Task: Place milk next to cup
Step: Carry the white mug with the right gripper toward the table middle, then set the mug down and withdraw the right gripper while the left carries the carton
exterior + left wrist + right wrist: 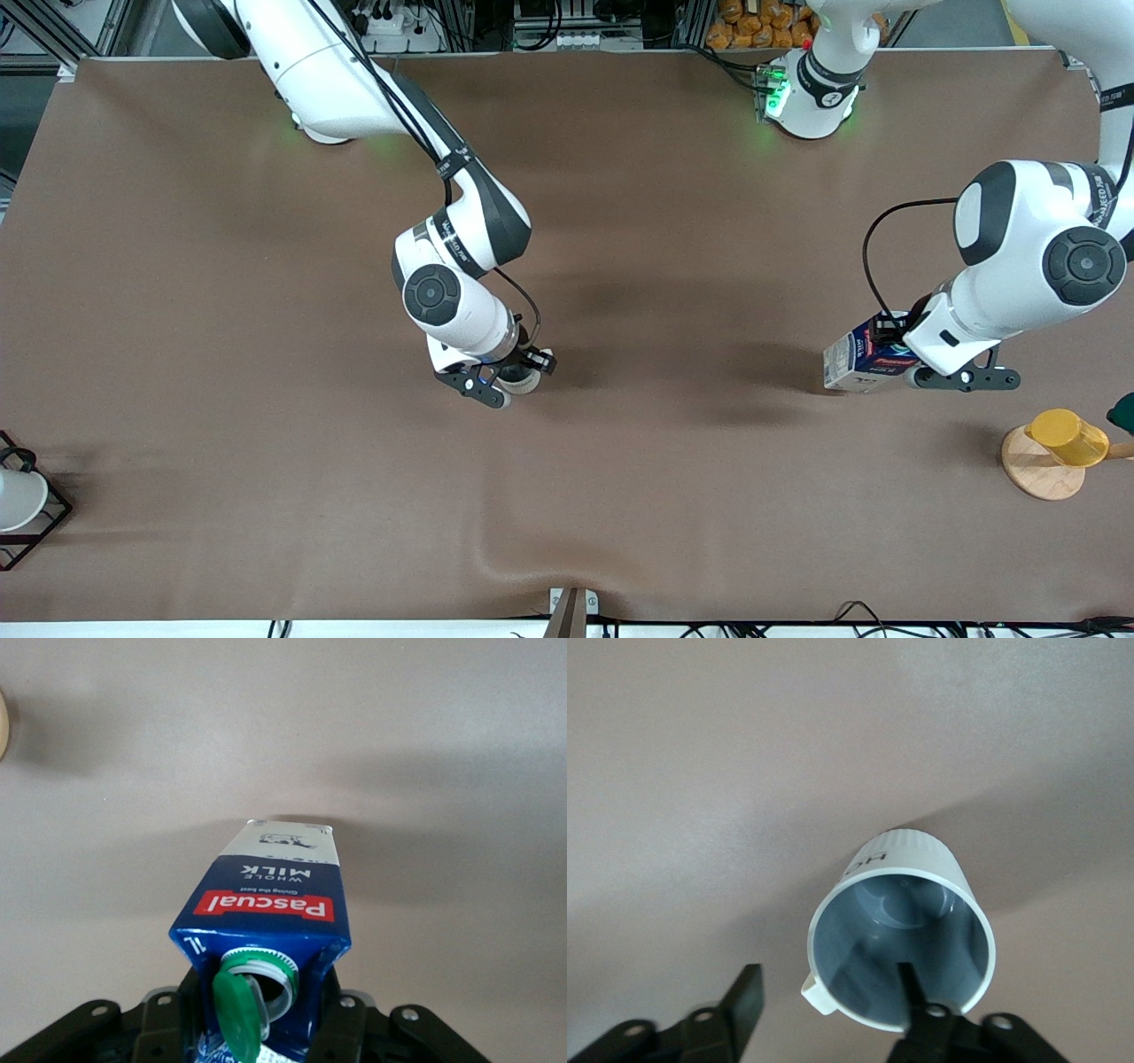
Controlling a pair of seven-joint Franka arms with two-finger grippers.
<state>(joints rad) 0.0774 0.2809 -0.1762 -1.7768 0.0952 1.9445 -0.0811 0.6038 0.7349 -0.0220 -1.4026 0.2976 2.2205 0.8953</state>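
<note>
The cup [524,379] is an off-white mug with a grey inside [899,935], standing near the middle of the brown table. My right gripper [501,378] [828,997] is open at its rim. One finger [914,992] reaches inside the cup and the other [744,997] stands well outside, beside the handle stub. Toward the left arm's end of the table, my left gripper [895,354] [261,1014] is shut on the top of the milk [852,359] [266,890]. The dark blue carton is tilted, base toward the right arm's end, and its green cap [241,1014] is flipped open.
A yellow cup [1067,436] on a wooden disc [1032,474] sits nearer the front camera than the milk. A white cup [16,498] in a black wire rack [53,514] stands at the right arm's end. The cloth has a wrinkle [505,558] near the front edge.
</note>
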